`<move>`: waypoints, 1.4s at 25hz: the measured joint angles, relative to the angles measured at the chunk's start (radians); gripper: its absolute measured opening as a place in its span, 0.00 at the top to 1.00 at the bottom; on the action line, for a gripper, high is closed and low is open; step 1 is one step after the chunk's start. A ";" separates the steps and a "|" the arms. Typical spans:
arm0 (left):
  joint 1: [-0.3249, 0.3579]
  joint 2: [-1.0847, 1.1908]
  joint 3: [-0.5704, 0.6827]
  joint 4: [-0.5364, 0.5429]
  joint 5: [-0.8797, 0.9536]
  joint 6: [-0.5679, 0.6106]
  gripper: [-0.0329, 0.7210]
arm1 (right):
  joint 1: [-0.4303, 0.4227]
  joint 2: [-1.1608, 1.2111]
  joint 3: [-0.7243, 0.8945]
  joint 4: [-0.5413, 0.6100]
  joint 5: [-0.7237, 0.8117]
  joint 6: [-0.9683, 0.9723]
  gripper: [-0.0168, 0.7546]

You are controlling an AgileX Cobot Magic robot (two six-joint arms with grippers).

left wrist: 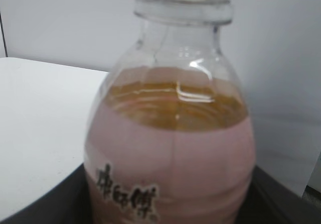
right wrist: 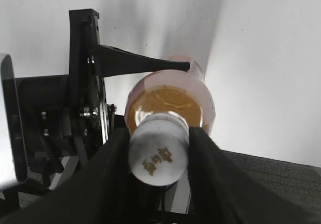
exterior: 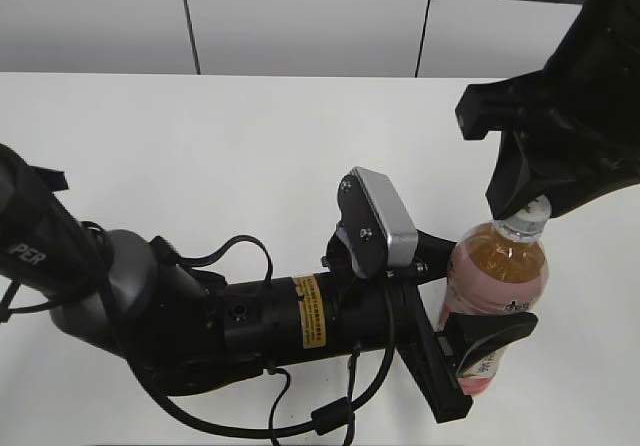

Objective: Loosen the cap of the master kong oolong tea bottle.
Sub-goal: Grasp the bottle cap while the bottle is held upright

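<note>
The cap is white and round, with a small dark gold mark on its top, and it sits on the neck of the master kong oolong tea bottle. In the right wrist view the two black fingers of the right gripper press against the cap from both sides, so this gripper is clenched on the cap. In the exterior view the same gripper comes down from the upper right and covers part of the cap; the rest of the cap and the clear neck are seen under it.

The bottle stands upright on the white table, at the right side of the exterior view. It holds amber tea, and a pink label with dark characters goes around its body. The left gripper grasps the bottle at the label: one black finger lies across the near side, and the right wrist view shows another finger touching the far side. The left arm reaches in low from the left, with cables around it.
</note>
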State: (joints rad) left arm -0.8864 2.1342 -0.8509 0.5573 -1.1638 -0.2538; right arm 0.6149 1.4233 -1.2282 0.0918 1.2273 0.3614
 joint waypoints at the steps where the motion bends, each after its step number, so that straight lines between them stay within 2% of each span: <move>1: 0.000 0.000 0.000 0.000 0.000 0.000 0.39 | 0.000 0.000 0.000 -0.001 0.000 -0.007 0.62; 5: 0.000 0.000 0.000 0.000 0.000 0.000 0.39 | 0.000 0.000 0.000 -0.001 0.000 -0.085 0.62; 7: 0.000 0.000 0.000 0.000 0.000 0.000 0.39 | 0.000 0.000 0.000 -0.001 0.000 -0.188 0.62; 10: 0.000 0.000 0.000 0.000 0.000 0.000 0.39 | 0.000 0.000 0.000 -0.001 0.000 -0.409 0.62; 18: 0.000 0.000 0.000 -0.001 0.000 0.000 0.39 | 0.000 0.000 0.000 0.004 -0.001 -1.144 0.62; 22: 0.000 0.000 0.000 -0.001 0.000 0.000 0.39 | 0.000 0.000 -0.001 0.005 -0.001 -1.392 0.63; 25: 0.000 0.000 0.000 -0.002 0.000 -0.001 0.39 | 0.000 0.000 -0.001 0.006 -0.001 -1.452 0.63; 35: 0.000 0.000 0.000 -0.001 0.000 0.000 0.39 | 0.000 -0.033 -0.024 0.017 -0.003 -1.472 0.63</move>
State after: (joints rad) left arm -0.8864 2.1342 -0.8509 0.5565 -1.1638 -0.2537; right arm 0.6149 1.3905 -1.2520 0.1087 1.2240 -1.1104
